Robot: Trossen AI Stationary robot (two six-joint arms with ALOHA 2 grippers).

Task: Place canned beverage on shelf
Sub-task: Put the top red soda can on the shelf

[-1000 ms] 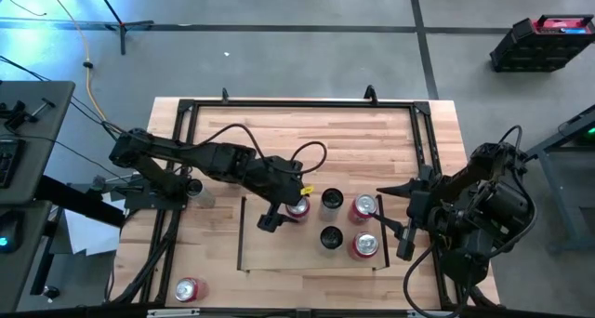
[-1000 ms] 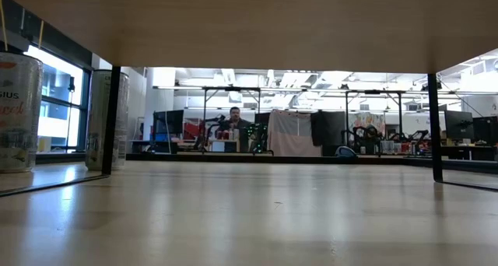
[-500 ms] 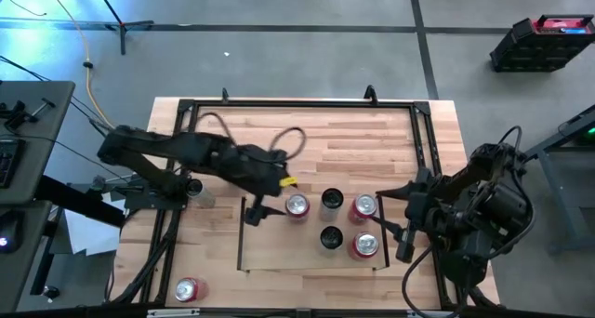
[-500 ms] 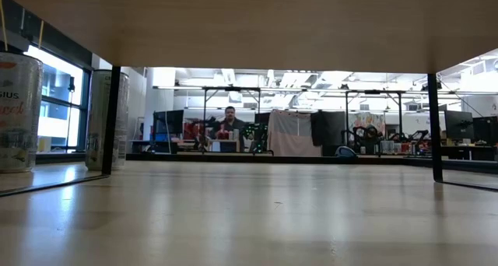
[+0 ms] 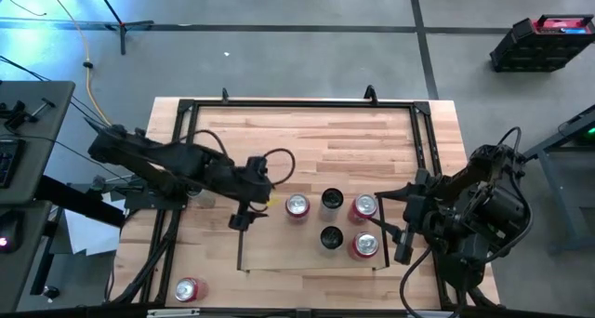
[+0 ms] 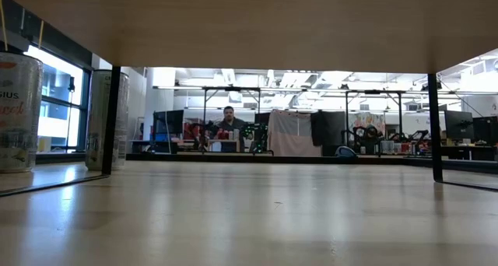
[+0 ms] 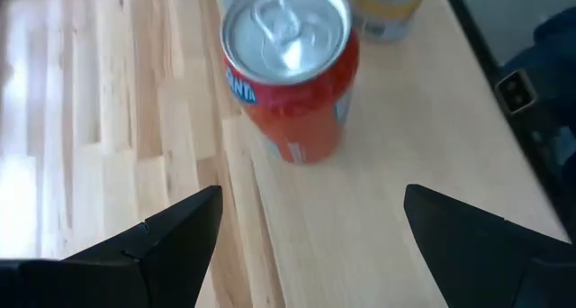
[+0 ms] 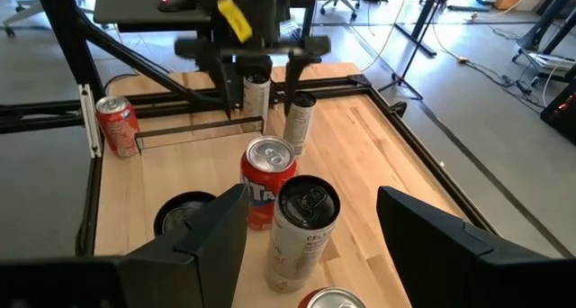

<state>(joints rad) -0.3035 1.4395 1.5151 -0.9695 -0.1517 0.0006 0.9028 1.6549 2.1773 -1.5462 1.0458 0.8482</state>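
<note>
Evidently rigid, smooth and slippery, the red can [image 5: 297, 205] stands upright near the shelf's [image 5: 279, 253] left rail, best gripped across its mid-body, while the left gripper [image 5: 238, 222] hangs beside it with fingers spread wide and empty, and the right gripper [image 5: 402, 232] waits half-parted.

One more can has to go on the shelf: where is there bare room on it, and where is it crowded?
The shelf is bare along its left rail and across its near left part, below the just-placed red can. Its right half is crowded: two dark cans and two red cans, with the right gripper beside them.
</note>
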